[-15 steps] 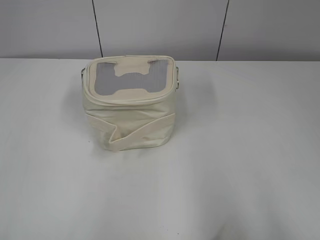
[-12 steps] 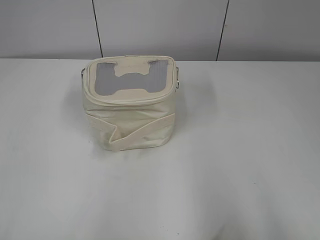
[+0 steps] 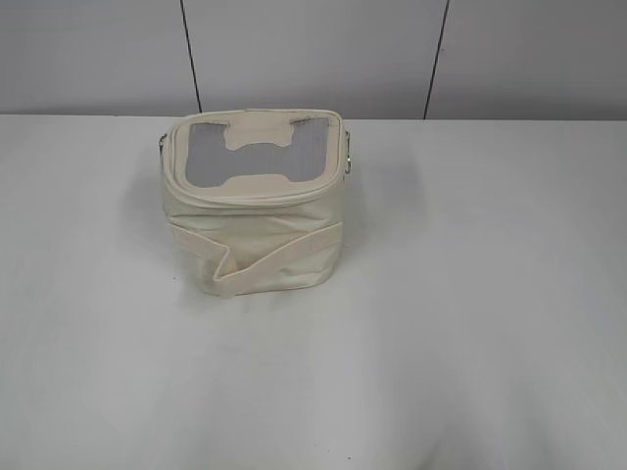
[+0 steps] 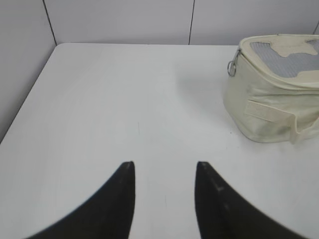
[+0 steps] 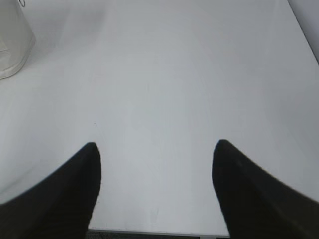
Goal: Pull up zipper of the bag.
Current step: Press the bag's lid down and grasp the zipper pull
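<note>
The small cream bag (image 3: 255,235) stands on the white table (image 3: 470,294), left of centre and toward the back. Its lid is a grey mesh window (image 3: 206,162) with a cream bone-shaped patch. The thin cream zipper (image 3: 245,198) runs round the lid rim, with silver ring pulls at the right (image 3: 347,162) and left (image 3: 160,144) sides. In the left wrist view the bag (image 4: 269,109) sits at upper right with a ring pull (image 4: 232,67). My left gripper (image 4: 164,167) is open and empty, well short of the bag. My right gripper (image 5: 155,145) is open and empty; the bag's corner (image 5: 12,45) shows at upper left.
A grey panelled wall (image 3: 313,54) stands behind the table. The table's left edge (image 4: 25,99) and its near edge (image 5: 149,232) are in view.
</note>
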